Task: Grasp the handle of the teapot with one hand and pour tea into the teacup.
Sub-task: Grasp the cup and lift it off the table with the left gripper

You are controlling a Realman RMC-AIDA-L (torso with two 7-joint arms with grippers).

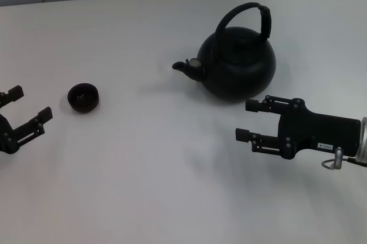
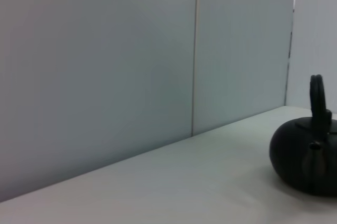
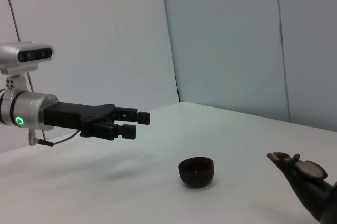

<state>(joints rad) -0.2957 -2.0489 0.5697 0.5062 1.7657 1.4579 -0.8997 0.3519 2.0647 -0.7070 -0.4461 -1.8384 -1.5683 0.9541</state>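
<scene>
The matte-black teapot (image 1: 238,63) stands upright at the back right of the white table, spout (image 1: 186,67) pointing left. Its arched handle (image 1: 246,8) rises over the lid; nothing holds it. The small dark teacup (image 1: 84,97) sits to the left, well apart from the pot. My right gripper (image 1: 247,120) hovers open just in front of the teapot, fingers pointing left, empty. My left gripper (image 1: 31,102) is open at the far left edge, left of the cup. The right wrist view shows the teacup (image 3: 196,171), the spout (image 3: 295,166) and the left gripper (image 3: 138,124) beyond. The teapot (image 2: 305,155) appears in the left wrist view.
The white table (image 1: 149,186) stretches wide between cup and pot and toward the front. Pale wall panels (image 2: 131,66) close off the back.
</scene>
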